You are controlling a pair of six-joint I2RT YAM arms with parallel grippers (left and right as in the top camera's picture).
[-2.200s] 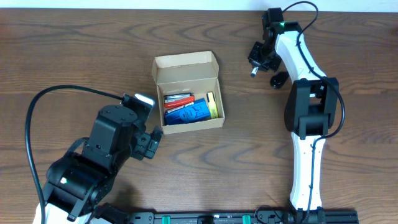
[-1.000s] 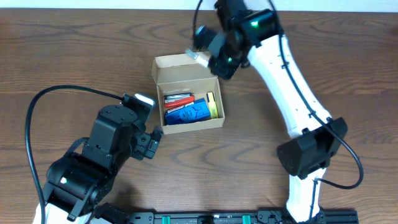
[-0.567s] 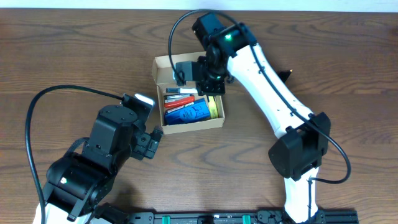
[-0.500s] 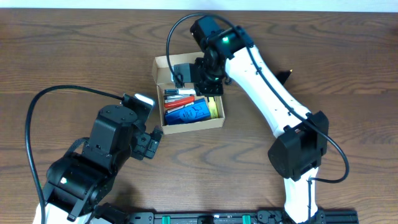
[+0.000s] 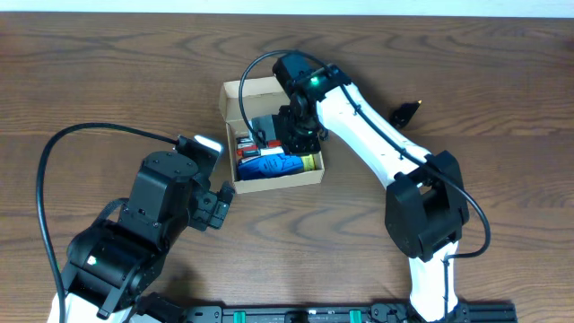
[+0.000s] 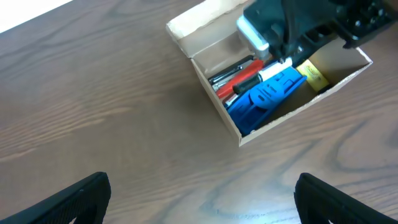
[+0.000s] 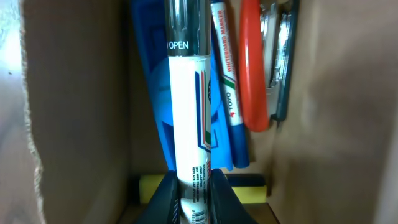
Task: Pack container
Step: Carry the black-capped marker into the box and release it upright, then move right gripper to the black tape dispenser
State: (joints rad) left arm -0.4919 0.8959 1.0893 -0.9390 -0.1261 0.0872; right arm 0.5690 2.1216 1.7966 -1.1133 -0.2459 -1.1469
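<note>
The container is a tan cardboard box with its flap lid standing open at the far side. Inside lie a blue item, a red-handled tool, a blue whiteboard marker and a yellow highlighter. My right gripper hangs over the box interior, shut on a white marker with a black cap that points down the box's length, just above the blue item. My left gripper stands open over bare table, near the box's front left corner, with nothing between its fingers.
A small black object lies on the wooden table to the right of the box. The left arm's black body and cable fill the front left. The right arm stretches diagonally from front right toward the box.
The right arm swung from the far right over the lid and down into the box, carrying the white marker. The left arm has not moved.
</note>
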